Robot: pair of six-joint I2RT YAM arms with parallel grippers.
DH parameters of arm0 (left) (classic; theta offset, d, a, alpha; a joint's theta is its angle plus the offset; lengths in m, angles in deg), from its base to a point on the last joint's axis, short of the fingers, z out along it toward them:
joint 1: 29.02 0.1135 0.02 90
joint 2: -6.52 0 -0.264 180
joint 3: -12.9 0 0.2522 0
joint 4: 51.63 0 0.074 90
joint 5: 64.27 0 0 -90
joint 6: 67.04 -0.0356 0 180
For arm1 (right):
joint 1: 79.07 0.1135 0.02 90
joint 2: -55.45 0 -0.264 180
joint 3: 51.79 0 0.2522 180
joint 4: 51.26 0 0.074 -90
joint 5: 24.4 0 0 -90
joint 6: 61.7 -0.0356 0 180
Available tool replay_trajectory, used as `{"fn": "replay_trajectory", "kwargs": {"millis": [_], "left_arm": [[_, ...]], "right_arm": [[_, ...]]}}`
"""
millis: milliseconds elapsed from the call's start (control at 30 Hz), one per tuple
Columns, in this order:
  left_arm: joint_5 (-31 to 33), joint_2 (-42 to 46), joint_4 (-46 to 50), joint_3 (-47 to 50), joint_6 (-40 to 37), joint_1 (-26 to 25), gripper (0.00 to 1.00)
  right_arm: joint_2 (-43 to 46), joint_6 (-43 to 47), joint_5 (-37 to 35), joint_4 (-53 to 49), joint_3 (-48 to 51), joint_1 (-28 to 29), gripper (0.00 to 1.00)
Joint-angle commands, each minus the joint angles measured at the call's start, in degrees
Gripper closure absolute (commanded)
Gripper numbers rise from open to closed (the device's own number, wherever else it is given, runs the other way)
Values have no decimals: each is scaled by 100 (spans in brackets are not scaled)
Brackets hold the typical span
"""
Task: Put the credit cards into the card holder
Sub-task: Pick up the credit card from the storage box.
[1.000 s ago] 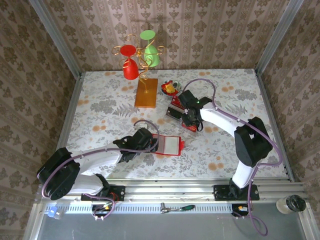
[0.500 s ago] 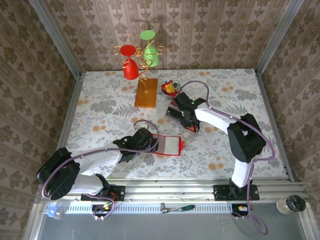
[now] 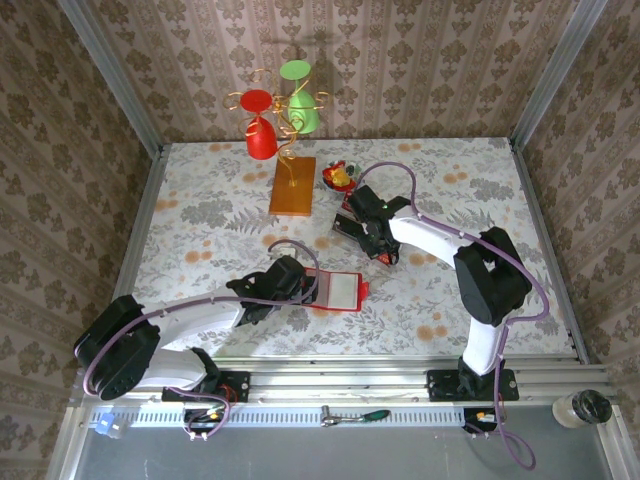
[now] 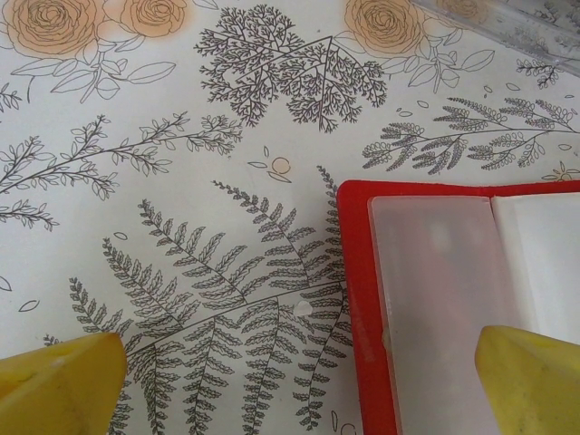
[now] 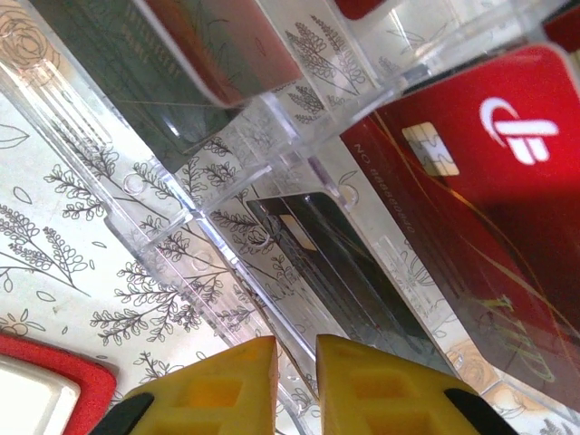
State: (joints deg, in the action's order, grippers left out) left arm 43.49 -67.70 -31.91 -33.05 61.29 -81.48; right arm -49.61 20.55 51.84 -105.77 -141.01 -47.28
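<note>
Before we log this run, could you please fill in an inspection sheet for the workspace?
Surface: floral tablecloth, flat.
Job's things: card holder open, pale inside up; credit cards in clear tray.
Clutter: cup stand, small red-yellow item.
Hands: left hand open over the holder's edge; right hand nearly closed at tray, grip unclear.
Cables: purple cables along both arms.
Surroundings: patterned walls; screwdriver, jar beyond the near edge.

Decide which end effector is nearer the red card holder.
Left: left end effector hovers at the card holder; right end effector is farther back, at the clear tray.
</note>
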Motion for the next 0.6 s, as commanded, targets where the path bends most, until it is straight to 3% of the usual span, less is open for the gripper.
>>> {"fn": "replay_trajectory", "kwargs": {"millis": [0, 367, 433, 567], "left_arm": [[-14, -40, -25, -79, 18, -26, 0], [-29, -32, -16, -95, 31, -23, 0], [-27, -25, -7, -95, 43, -18, 0], [43, 59, 54, -95, 48, -18, 0]], "right_arm": [[245, 299, -48, 31, 170, 37, 84], [882, 866, 145, 303, 280, 71, 95], [1006, 872, 170, 249, 241, 114, 100], [1402, 635, 404, 108, 145, 237, 100]]}}
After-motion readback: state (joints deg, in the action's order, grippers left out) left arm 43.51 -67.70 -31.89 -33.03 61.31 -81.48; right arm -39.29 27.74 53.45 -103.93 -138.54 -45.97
